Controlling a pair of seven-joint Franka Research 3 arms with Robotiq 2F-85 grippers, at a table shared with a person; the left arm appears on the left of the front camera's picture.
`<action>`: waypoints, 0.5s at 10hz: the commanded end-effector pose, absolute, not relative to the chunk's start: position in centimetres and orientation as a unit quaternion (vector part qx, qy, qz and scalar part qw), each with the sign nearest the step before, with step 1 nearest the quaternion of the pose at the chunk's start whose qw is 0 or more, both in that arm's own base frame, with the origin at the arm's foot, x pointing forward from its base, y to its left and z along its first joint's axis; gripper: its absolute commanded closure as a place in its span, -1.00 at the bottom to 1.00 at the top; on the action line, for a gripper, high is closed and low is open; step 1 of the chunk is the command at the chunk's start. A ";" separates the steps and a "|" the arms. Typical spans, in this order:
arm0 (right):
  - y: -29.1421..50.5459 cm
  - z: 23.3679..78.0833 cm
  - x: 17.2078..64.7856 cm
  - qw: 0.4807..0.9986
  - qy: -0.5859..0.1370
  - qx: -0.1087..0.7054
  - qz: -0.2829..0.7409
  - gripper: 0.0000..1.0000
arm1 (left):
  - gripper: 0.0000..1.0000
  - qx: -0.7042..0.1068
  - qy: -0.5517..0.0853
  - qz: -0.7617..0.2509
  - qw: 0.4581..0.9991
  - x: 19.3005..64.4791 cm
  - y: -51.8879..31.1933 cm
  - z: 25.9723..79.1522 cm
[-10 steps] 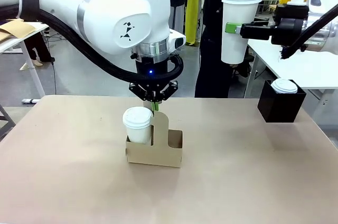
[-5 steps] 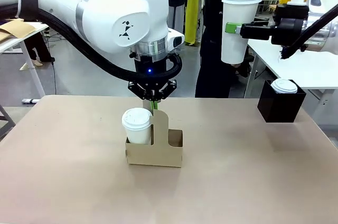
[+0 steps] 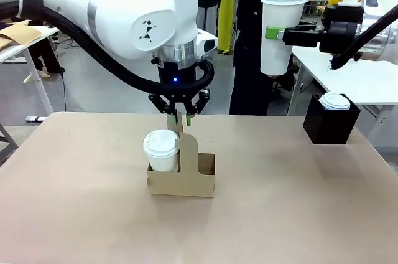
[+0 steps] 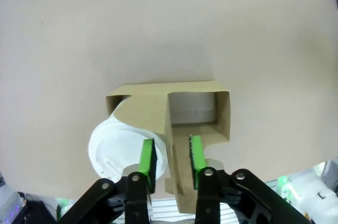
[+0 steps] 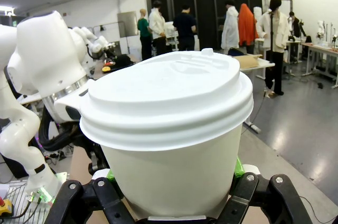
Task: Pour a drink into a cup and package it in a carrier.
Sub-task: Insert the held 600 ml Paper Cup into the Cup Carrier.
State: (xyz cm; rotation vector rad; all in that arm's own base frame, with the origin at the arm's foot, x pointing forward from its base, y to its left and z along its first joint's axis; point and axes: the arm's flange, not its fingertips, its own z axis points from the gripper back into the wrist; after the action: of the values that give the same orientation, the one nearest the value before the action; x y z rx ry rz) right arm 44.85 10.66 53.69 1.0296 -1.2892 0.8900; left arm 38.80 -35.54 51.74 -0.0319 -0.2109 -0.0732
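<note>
The left jaws stand narrowly parted, one green pad point(image 4: 148, 158) on each side of the carrier's tall handle tab point(image 4: 177, 182). In the left wrist view a slit of white lid shows between one pad and the tab. The other pad lies close against the cardboard, and I cannot tell whether it touches. From the front, these jaws point straight down at the top of the handle tab point(image 3: 188, 146), with the big white left arm point(image 3: 143, 21) curving in over them from the left.

The carrier point(image 3: 181, 180) is a small brown cardboard holder that sits flat on the desk point(image 3: 298, 214), a little left of the middle. A small cup point(image 3: 160, 149) with a white lid stands upright in its left pocket, just beside the tab. In the left wrist view the lid of the small cup point(image 4: 113, 147) reaches under one pad, and the carrier point(image 4: 142, 105) lies square on the bare desk point(image 4: 158, 23).

The right jaws are clamped on a tall cup point(image 3: 285, 52), white with a white lid. They hold it upright, high above the far right of the desk and well apart from the carrier. The right wrist view has the tall cup point(image 5: 169, 129) sitting between the green pads point(image 5: 237, 169).

On the desk at the far right stands a black box point(image 3: 329, 128) with another lidded cup point(image 3: 335, 101) in its top. A person in dark clothes point(image 3: 255, 46) stands at the far side.
</note>
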 end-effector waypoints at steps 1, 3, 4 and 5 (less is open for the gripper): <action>10.7 53.7 44.9 0.592 -0.554 0.443 0.383 -0.62 | -1.00 -0.035 -0.098 -0.063 0.993 39.0 -33.5 54.6; 12.2 51.7 45.6 0.571 -0.517 0.477 0.424 -0.62 | -0.91 -0.070 -0.097 -0.105 0.987 38.6 -30.8 57.8; 13.7 50.2 45.9 0.560 -0.503 0.491 0.438 -0.62 | -1.00 -0.081 -0.097 -0.140 0.982 38.6 -28.5 59.4; 15.4 48.4 45.8 0.552 -0.491 0.498 0.454 -0.62 | -1.00 -0.084 -0.103 -0.189 0.973 38.4 -26.3 60.1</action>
State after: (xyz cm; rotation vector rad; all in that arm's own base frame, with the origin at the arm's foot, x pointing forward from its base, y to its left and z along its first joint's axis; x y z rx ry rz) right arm 45.15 14.30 49.13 1.1626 -1.1712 1.0058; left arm 39.06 -29.03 60.36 -0.1566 -0.2253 -0.2885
